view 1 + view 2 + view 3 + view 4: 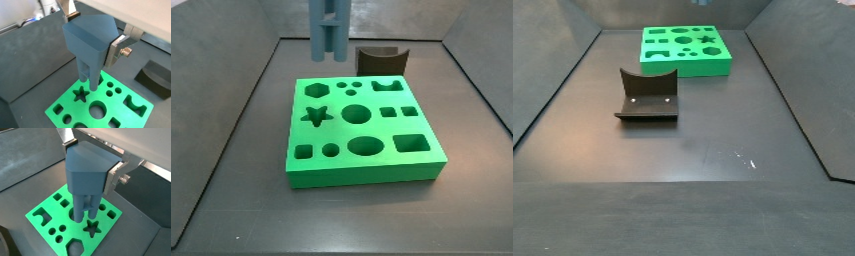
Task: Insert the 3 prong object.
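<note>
My gripper [93,35] is shut on the 3 prong object [90,50], a blue-grey bar with a wide head and thin prongs pointing down. It shows the same way in both wrist views: gripper [92,163], object [85,183]. The silver fingers [115,49] clamp the head from two sides. The prongs hang above the green block [72,95], near its star hole [81,95], and do not touch it. In a side view the object [327,28] hangs over the far edge of the block [358,172]; the gripper is out of that frame.
A dark curved block [381,60] stands just behind the green block; it also shows in a side view [647,95] and a wrist view [157,75]. The green block [687,65] has several holes of varied shapes. Dark walls enclose the floor.
</note>
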You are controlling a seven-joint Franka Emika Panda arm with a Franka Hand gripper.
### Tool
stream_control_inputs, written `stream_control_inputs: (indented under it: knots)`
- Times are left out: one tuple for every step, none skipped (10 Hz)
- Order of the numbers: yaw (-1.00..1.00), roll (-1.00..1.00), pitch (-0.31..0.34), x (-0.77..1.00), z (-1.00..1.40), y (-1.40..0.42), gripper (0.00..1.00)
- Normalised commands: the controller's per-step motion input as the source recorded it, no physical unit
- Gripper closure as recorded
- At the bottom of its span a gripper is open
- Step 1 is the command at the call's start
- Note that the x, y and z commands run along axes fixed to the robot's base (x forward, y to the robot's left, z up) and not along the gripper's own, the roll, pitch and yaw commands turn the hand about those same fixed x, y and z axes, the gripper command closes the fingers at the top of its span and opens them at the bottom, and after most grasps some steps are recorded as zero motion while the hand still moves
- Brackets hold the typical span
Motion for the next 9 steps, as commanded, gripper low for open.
stream_control_inputs:
  knots:
    - [-1.0, 0.0, -0.043, 0.0, -0.41, 0.0, 1.0]
    - [-1.0, 0.01, -0.027, 0.0, -0.47, 0.0, 1.0]
    - [-0.99, 0.05, 0.0, 0.19, -0.48, 0.0, 1.0]
    - [-0.81, 0.0, 0.0, 0.45, -0.41, 0.12, 1.0]
    - [-0.62, -0.08, -0.016, 0.66, -0.27, 0.3, 1.0]
    - [-0.43, -0.07, -0.02, 0.8, -0.23, 0.42, 1.0]
    - [-0.4, -0.08, -0.007, 0.78, -0.25, 0.46, 1.0]
    - [-0.61, -0.1, -0.003, 0.45, -0.13, 0.35, 1.0]
    - [-0.69, -0.15, -0.004, 0.46, -0.17, 0.23, 1.0]
